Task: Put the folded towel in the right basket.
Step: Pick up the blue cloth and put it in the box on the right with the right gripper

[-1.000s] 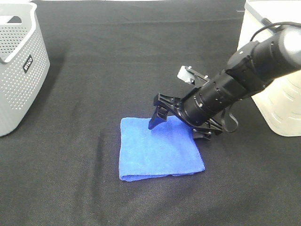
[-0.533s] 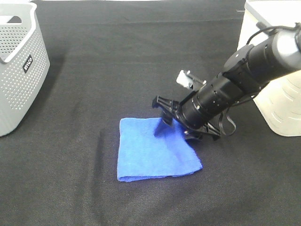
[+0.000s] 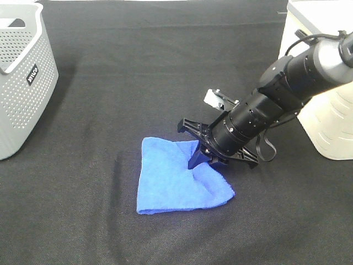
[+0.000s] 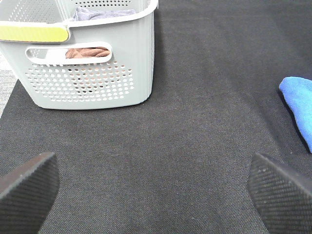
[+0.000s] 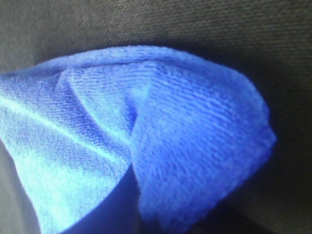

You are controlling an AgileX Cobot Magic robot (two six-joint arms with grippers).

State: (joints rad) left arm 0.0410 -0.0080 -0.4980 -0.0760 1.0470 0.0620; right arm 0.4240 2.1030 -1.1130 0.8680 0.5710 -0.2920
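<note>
The folded blue towel lies on the black table, its far right edge bunched up. My right gripper reaches in from the right and is shut on that bunched edge. The right wrist view is filled with the puckered blue towel held close to the camera. The right basket, cream white, stands at the right edge behind the arm. My left gripper is open and empty, well above bare cloth; a corner of the towel shows off to its side.
A grey perforated basket stands at the far left; in the left wrist view this basket holds brown and grey cloths. The table is covered in black fabric.
My right gripper's fingers, open over the towel's far right edge a second ago, have closed on it, pulling the cloth into a pucker and dragging that edge slightly inward.
</note>
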